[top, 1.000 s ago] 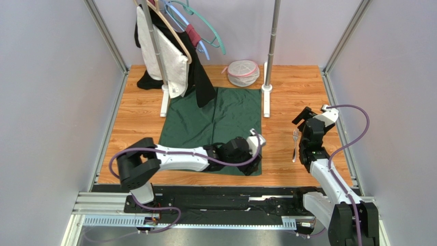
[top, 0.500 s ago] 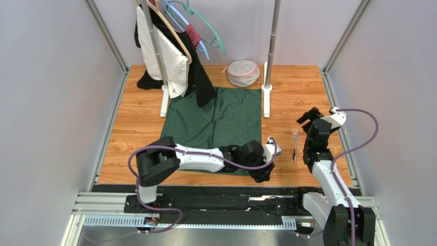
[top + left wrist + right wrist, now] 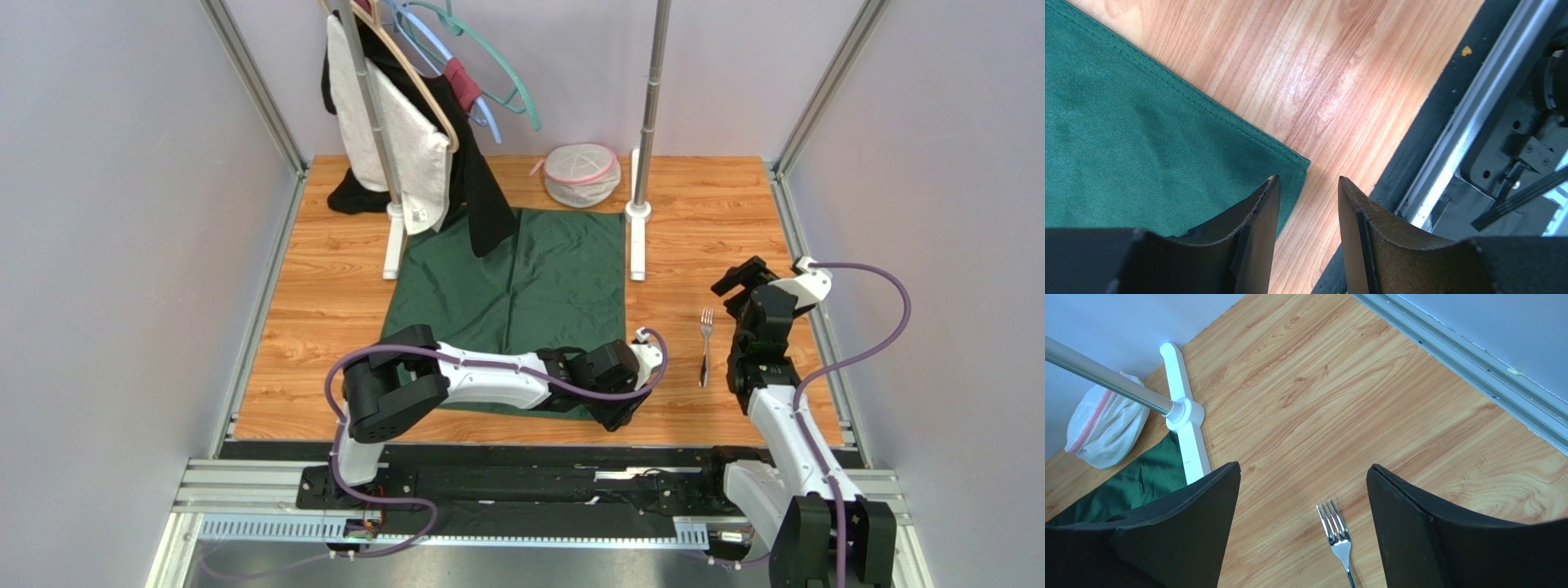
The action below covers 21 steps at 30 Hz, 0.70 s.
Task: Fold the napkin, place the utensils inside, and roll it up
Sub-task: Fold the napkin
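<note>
Left wrist view: jaws apart, the left tool (image 3: 1308, 184) is straddling the napkin (image 3: 1137, 122) corner, seemingly to begin the fold.

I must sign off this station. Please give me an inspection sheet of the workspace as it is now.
Surface: wooden table, no damage seen.
Job's things: green napkin spread flat; fork on the table right of it, apart.
Clutter: white mesh bag at far edge; clothes rack, black garment hanging over the napkin's far corner.
Hands: left hand open, low at the napkin's near right corner; right hand open above the fork.
Cables: purple cables loop off both arms.
Surroundings: grey walls, metal rail in front.
</note>
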Tool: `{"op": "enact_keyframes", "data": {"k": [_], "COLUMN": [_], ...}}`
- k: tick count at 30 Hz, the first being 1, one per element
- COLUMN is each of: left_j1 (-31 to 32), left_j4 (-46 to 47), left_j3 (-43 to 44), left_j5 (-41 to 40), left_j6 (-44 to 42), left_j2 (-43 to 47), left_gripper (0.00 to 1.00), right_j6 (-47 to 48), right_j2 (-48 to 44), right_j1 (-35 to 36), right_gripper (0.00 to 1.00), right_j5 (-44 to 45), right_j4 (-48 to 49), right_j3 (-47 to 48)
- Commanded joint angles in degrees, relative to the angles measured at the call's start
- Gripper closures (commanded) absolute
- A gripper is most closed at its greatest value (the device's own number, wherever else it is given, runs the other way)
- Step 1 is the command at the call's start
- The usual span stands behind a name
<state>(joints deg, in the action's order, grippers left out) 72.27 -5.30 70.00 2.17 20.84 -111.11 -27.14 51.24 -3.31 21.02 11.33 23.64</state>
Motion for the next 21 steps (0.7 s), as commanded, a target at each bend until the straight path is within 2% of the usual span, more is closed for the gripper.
{"op": "enact_keyframes", "data": {"k": [1,6,10,17,21], "left_j1": [-0.02,-0.02,-0.02,0.06,0.24], "left_j4": [-1.38,-1.29,-4.53,-11.3,-14.82], "left_j3": [2.86,2.69,4.79,8.31,10.85], "left_j5": [-0.94,-1.82,-3.83,-8.76,-10.35], "left_j6": [1.22,1.4,2.45,4.56,5.18], "left_j2": [-1.39,-2.09,-3.85,-6.92,-8.95], "left_gripper": [0.52,0.52,0.55,0.64,0.65], "right_j6": [-1.08,-1.43,-1.52,-1.69,-1.96], "right_j2": [-0.44,-0.62,-0.71,-0.97,-0.97], "right_j1": [-0.55,-0.91,-1.08,-1.43,-1.7], "right_gripper": [0.21,0.21,0.21,0.21,0.21], "right_j5": [-0.54,-0.71,-0.89,-0.98,-1.06], "right_j4": [0.97,0.97,0.97,1.15,1.32], "right_j3": [0.27,0.01,0.0,-0.26,-0.44]}}
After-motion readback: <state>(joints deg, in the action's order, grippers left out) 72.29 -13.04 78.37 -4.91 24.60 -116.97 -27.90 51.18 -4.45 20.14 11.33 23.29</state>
